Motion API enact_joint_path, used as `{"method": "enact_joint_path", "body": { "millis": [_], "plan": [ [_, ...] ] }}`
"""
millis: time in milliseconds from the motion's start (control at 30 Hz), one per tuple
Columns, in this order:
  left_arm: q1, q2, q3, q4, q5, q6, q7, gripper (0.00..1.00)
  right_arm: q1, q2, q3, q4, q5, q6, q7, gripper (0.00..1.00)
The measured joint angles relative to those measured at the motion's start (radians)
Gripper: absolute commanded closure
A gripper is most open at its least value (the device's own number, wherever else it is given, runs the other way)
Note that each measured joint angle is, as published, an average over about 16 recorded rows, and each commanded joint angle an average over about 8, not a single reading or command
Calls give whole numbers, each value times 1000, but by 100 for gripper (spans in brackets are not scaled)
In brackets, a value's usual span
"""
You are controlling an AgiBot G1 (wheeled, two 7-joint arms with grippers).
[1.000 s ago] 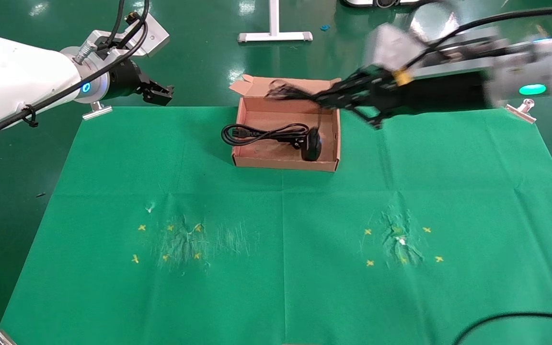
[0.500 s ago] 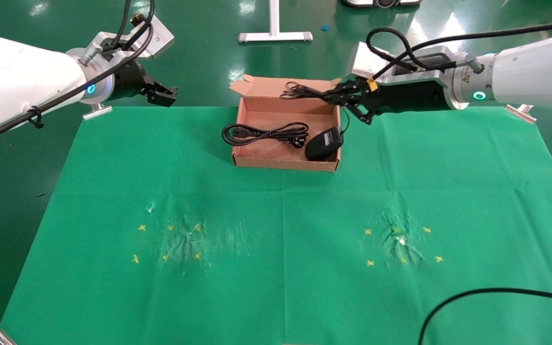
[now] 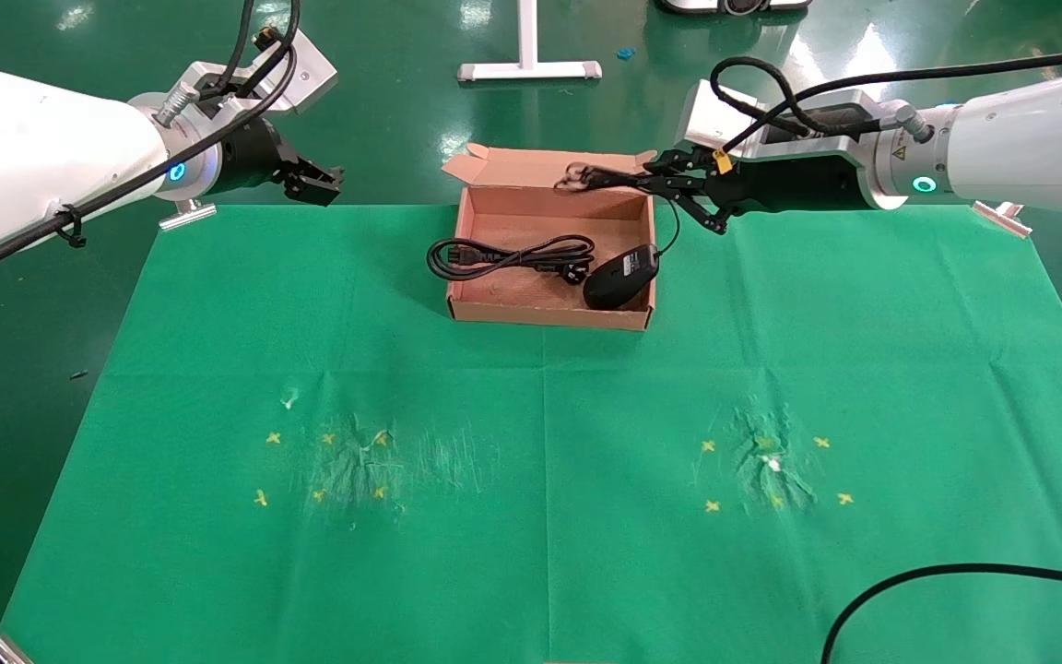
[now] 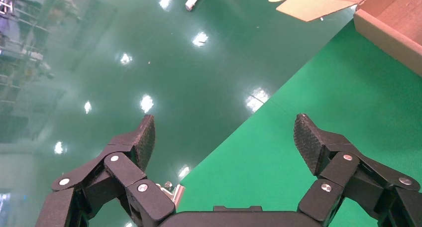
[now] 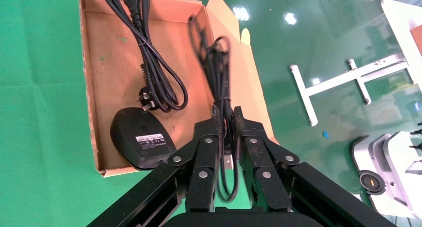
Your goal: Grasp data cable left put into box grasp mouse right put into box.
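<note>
The brown cardboard box [image 3: 549, 316] stands at the far middle of the green cloth. The thick coiled data cable [image 3: 503, 255] lies in it, its loop over the left wall. The black mouse [image 3: 621, 277] lies label-up in the box's near right corner. My right gripper [image 3: 655, 180] hovers over the box's far right corner, shut on the mouse's thin bundled cord [image 3: 586, 177]. The right wrist view shows the cord [image 5: 214, 62] pinched between the jaws [image 5: 226, 111], with the mouse [image 5: 142, 145] and data cable [image 5: 149, 53] below. My left gripper [image 3: 314, 182] is open and empty, off the table's far left corner.
A white stand foot [image 3: 528, 69] is on the floor behind the box. Yellow crosses and scuffed patches mark the cloth at near left [image 3: 347, 461] and near right [image 3: 771, 466]. A loose black cable [image 3: 955, 581] crosses the near right corner. A metal clamp [image 3: 1001, 214] holds the cloth.
The mouse, hanging upright over the box a second ago, has tipped onto its back in the right corner. My right gripper drew back to the right, still holding the cord. The left arm hardly moved.
</note>
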Motion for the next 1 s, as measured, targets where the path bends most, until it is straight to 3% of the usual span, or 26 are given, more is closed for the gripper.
{"method": "enact_joint_path", "body": {
  "millis": [467,1000],
  "plan": [
    [1,1,0,-1,0,0,0,0,-32,30,11,58,36,-29,31,0],
    [1,1,0,-1,0,0,0,0,-218,170,75,320,240,-127,183,0]
  ]
}}
